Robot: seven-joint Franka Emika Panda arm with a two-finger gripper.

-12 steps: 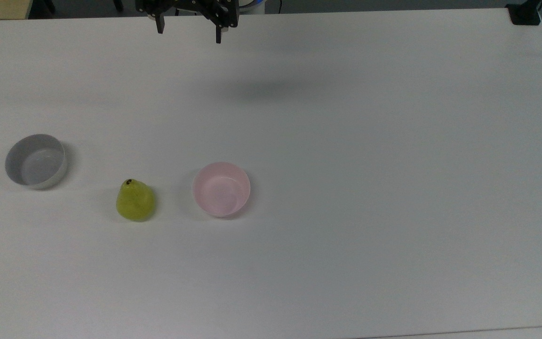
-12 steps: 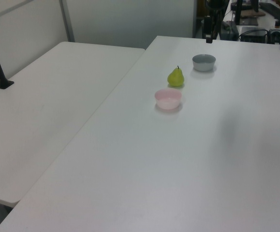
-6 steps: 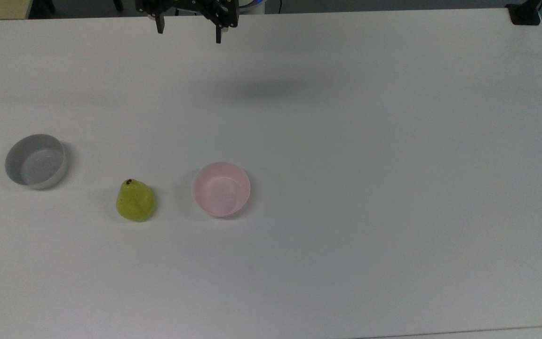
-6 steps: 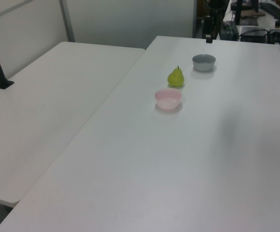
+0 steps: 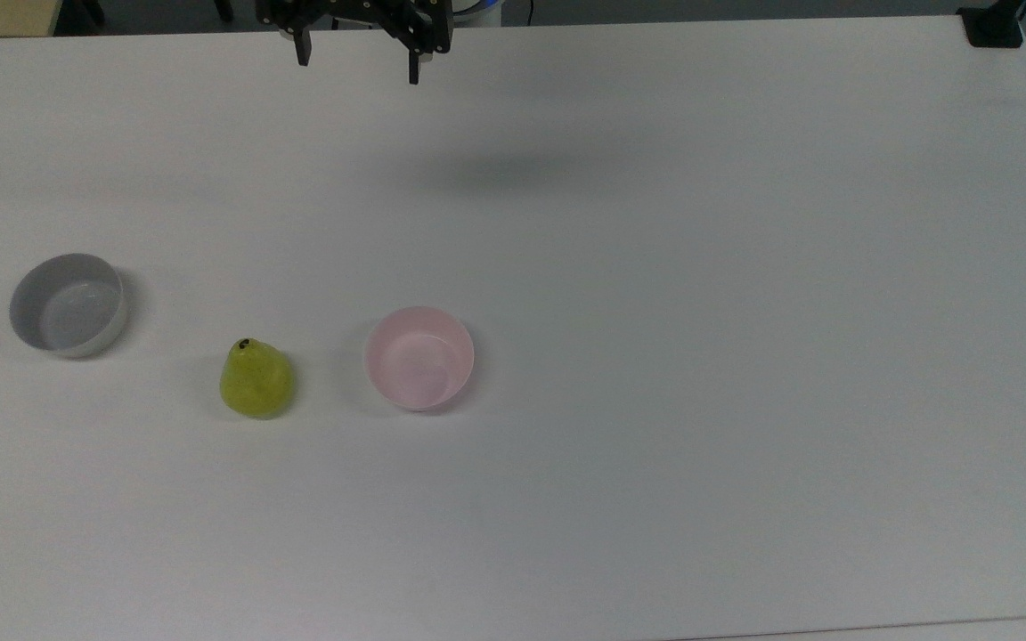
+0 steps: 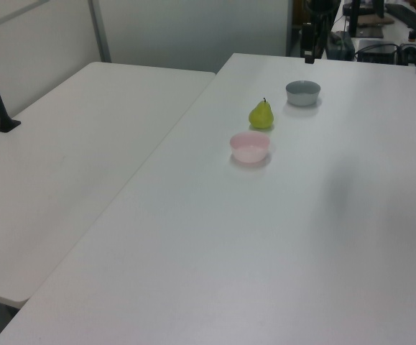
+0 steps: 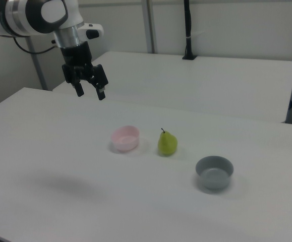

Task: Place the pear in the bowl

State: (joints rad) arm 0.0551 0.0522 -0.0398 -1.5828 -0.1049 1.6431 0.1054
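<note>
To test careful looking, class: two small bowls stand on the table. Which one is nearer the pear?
The pale pink bowl. In the top view it stands just right of the pear, while the grey bowl stands further off on the pear's other side.

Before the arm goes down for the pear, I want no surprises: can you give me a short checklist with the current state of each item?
1. Pincer open and empty: ok, its fingers stand apart with nothing between them.
2. Pear upright and free on the table: ok, stem up, touching neither bowl.
3. Pink bowl empty: ok, plain inside.
4. Grey bowl out of the way: ok, it sits on the pear's far side from the pink bowl.
5. Pincer above the pear: not ok, it hangs high near the table's far edge in the top view.
</note>
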